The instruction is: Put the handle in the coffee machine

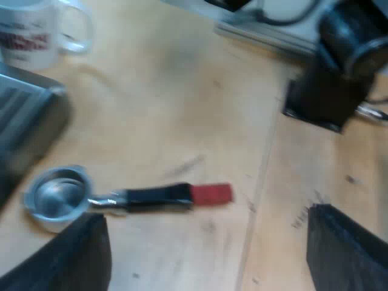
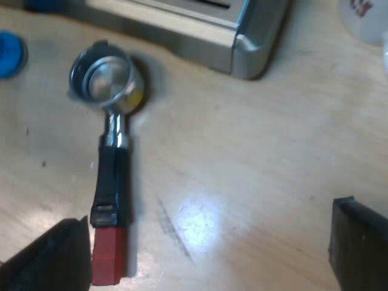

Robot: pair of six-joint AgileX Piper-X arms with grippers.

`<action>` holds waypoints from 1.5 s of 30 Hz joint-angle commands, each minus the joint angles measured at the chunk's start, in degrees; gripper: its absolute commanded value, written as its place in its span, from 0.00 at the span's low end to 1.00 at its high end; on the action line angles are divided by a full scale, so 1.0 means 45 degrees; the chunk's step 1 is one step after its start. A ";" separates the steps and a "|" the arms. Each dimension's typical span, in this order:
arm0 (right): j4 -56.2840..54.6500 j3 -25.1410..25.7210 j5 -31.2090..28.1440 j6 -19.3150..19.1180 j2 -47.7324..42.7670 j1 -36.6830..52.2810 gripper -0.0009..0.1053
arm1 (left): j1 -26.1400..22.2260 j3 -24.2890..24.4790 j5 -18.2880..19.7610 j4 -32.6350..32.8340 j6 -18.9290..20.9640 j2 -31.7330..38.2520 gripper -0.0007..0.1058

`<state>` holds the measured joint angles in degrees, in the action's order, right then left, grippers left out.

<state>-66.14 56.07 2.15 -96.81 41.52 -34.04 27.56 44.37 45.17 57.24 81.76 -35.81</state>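
Close beneath both wrists, on the bare wood of the bench (image 1: 182,109), lies the task's thing, and neither arm has it. My left gripper (image 1: 206,242) hangs with its two black fingers (image 1: 66,260) spread wide apart, holding and touching nothing. The holder (image 1: 130,197) lies flat on the wood just beyond them, crosswise to the gap. My right gripper (image 2: 206,239) is likewise spread wide and empty. From it the holder runs lengthwise away, the red end (image 2: 109,260) nearest, just beside one finger (image 2: 45,257); whether they touch I cannot tell. Past the red comes the dark handle (image 2: 112,176), then the metal basket (image 2: 108,82), open side up.

Farther off, the basket sits near a corner of the espresso machine (image 2: 206,27) but apart from it, so the holder is loose and not locked into the front. A blue tamper (image 2: 9,53) lies on the wood near the basket, and a white mug (image 1: 36,30) with red lettering stands beyond the machine's corner.

As I judge it, the step in hand is the approach to the pick-up: nothing is grasped yet. The next move calls for one gripper to come down over the dark handle, centre it between the fingers and close firmly. It must then lift the holder level, carry the basket up under the machine's front and twist to lock.
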 commanded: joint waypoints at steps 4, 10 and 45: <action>-0.0035 0.0148 -0.1062 0.0973 0.0701 -0.1635 0.77 | 0.1287 0.0131 0.0068 0.0607 -0.0838 -0.0148 0.65; -0.0035 0.0086 -0.1096 0.1510 0.1419 -0.2326 0.77 | 0.1641 0.0131 -0.0514 0.0636 -0.0843 -0.0148 0.65; -0.0128 0.0051 -0.0478 0.3871 0.4824 -0.4585 0.01 | 0.1641 -0.0717 -0.0742 0.1954 -0.1681 -0.0148 0.65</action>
<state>-66.24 56.07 0.00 -79.93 63.15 -54.31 34.74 41.18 41.94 65.93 74.34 -36.52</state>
